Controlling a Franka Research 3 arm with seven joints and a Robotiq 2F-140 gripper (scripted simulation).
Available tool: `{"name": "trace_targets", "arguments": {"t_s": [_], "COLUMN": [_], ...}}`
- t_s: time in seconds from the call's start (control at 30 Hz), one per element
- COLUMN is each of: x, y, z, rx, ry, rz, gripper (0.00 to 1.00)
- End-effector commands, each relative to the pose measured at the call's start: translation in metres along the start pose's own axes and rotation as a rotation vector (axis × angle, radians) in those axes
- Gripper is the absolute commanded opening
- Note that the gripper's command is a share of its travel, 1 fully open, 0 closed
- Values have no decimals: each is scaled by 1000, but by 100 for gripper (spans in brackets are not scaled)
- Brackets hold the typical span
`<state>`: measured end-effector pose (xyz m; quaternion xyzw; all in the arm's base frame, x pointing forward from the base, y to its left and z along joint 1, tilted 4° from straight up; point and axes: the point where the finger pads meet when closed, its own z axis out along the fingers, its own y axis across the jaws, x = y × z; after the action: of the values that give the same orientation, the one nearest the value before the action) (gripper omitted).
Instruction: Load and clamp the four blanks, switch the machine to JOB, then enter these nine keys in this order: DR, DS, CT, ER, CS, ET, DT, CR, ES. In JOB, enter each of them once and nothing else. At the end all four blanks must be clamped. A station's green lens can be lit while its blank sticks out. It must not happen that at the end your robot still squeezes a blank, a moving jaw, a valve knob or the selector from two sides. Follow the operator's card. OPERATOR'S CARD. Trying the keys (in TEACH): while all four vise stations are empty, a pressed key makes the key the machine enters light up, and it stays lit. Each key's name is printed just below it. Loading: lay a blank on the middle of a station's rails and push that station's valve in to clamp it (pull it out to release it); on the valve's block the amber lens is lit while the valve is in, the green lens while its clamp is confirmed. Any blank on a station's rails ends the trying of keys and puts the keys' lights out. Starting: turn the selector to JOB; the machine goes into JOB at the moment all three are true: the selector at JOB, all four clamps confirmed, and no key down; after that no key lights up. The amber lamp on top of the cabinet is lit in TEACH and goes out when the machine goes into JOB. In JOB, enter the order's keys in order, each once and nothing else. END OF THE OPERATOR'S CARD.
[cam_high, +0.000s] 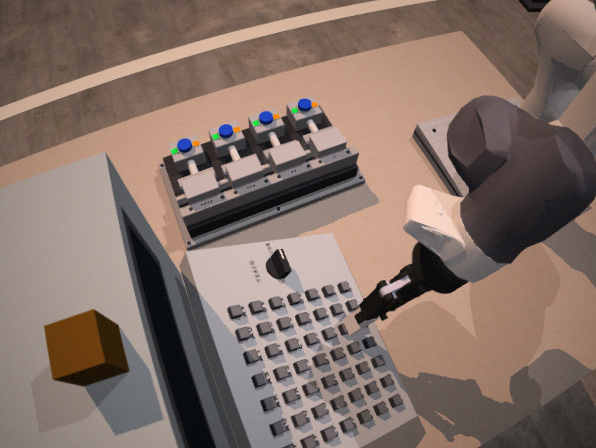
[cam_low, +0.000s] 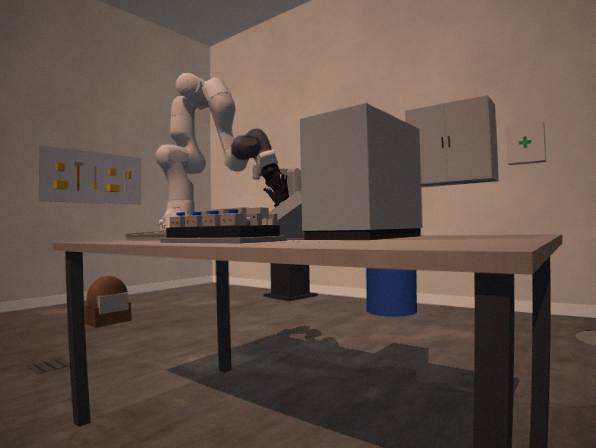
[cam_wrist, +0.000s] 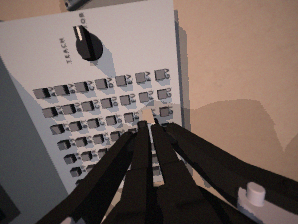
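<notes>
My gripper is shut and empty, its pale tip low over the keyboard's third row, near the sixth key and partly hiding keys. Whether it touches a key I cannot tell. The keys are all grey; none looks lit. The selector points to JOB. Four pale blanks sit in the vise stations. All four blue valves show amber and green lenses lit.
The grey cabinet stands beside the keyboard panel. The amber lamp on top of it looks dull and unlit. The vise base lies behind the panel. A grey tray is partly hidden by the arm.
</notes>
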<state>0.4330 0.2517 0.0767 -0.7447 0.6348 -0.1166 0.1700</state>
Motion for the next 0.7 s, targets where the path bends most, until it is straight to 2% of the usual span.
{"name": "trace_targets", "arguments": {"t_s": [0.0,0.67], "x": [1,1], "y": [-2,-2], "z": [1,11], "rx": [5,5], "ry": [-1,-1], "rz": [21,21], "gripper": [0,0]}}
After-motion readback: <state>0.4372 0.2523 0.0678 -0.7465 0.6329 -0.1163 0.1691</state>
